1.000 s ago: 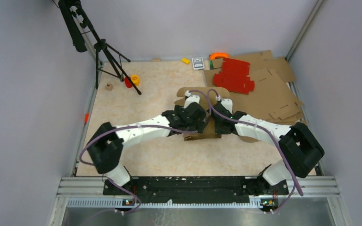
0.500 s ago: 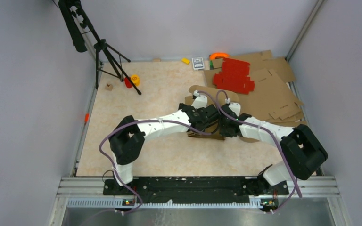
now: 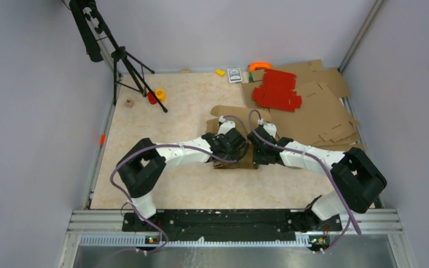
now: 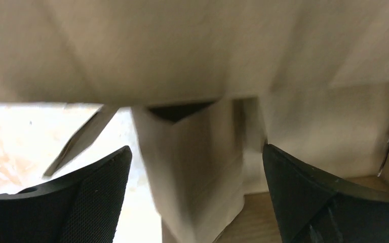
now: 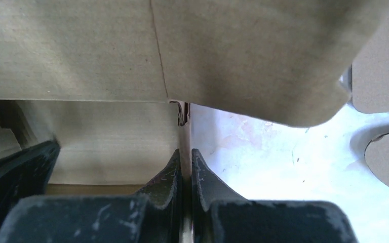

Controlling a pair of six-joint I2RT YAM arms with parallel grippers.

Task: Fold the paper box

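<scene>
Paper box (image 3: 244, 162): mid-table (image 3: 162, 111), partly raised, between my two wrists. My right gripper (image 5: 186, 166) is pinched tight on one thin upright wall of it. My left gripper (image 4: 195, 172) is spread wide; a creased panel stands between its fingers, ungripped. Flat cardboard sheets (image 3: 318, 111) lie beyond, to the right.

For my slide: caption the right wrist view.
Right claw shut on a thin upright wall of the paper box.

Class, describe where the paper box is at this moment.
In the top view, the paper box lies near the middle between the left hand and the right hand, which pinches one wall, beside the flat brown cardboard sheets.
</scene>
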